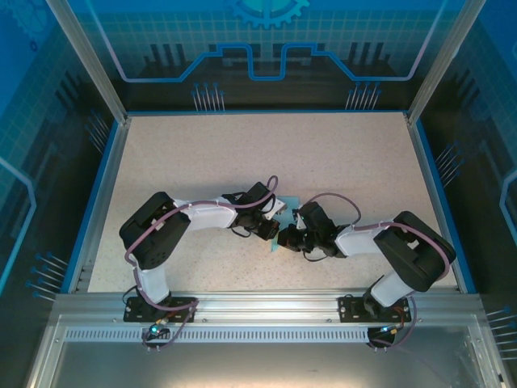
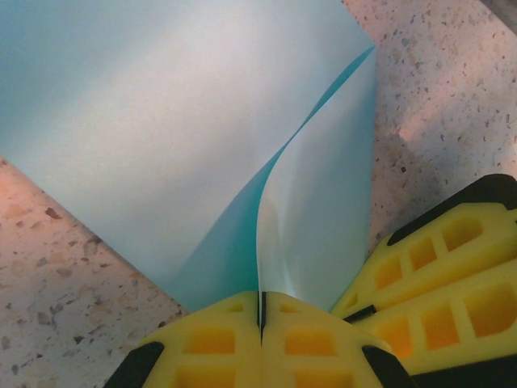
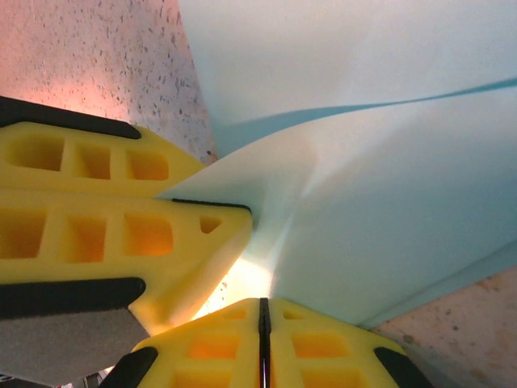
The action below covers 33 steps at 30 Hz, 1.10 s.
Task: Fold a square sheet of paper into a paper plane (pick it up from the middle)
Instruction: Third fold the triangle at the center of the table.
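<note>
The left gripper pinches one lifted flap of blue paper.

The left gripper (image 2: pixel 261 305) is clamped on the raised edge of the square sheet of paper (image 2: pixel 161 121), the right gripper beside it, crowding the fold. The flap curls upright, its corner held in the left gripper. The rest lies flat on the speckled table (image 1: pixel 266 153), near the arms, between blue walls (image 1: pixel 258 48).

No text, label, number or sign can be read anywhere.
</note>
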Each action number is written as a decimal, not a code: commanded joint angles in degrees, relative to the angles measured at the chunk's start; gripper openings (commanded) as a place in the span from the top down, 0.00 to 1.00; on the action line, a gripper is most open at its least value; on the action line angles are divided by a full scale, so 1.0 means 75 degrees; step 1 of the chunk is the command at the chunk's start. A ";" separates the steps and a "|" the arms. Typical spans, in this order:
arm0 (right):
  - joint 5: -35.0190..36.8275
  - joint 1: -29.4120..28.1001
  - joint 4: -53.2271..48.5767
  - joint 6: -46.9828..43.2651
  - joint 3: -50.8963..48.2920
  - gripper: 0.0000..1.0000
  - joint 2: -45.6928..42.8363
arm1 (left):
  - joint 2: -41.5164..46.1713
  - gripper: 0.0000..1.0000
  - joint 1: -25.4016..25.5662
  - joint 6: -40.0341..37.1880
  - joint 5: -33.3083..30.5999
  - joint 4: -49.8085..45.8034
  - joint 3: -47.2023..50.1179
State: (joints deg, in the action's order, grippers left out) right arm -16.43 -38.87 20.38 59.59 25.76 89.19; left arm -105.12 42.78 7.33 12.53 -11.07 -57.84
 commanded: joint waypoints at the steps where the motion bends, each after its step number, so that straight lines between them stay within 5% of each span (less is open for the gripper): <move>1: 0.0229 -0.0172 0.0181 0.0027 -0.0141 0.90 0.0163 | -0.0175 0.98 -0.0043 -0.0130 0.0237 -0.0228 -0.0151; 10: 0.0370 -0.0449 -0.0430 -0.0085 -0.0123 0.89 -0.0771 | -0.0140 0.98 -0.0042 -0.0134 0.0251 -0.0270 -0.0219; 22: 0.0403 -0.0606 0.0465 0.0151 -0.0273 0.89 0.0284 | -0.0105 0.98 -0.0044 -0.0130 0.0265 -0.0247 -0.0171; 33: 0.0567 -0.0832 -0.0362 0.0011 -0.0352 0.87 -0.0993 | -0.0046 0.98 -0.0044 -0.0160 0.0254 -0.0304 -0.0197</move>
State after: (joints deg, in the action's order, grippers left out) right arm -13.41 -43.33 19.46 60.34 23.18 83.15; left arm -105.12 42.78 7.31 12.95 -11.68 -58.04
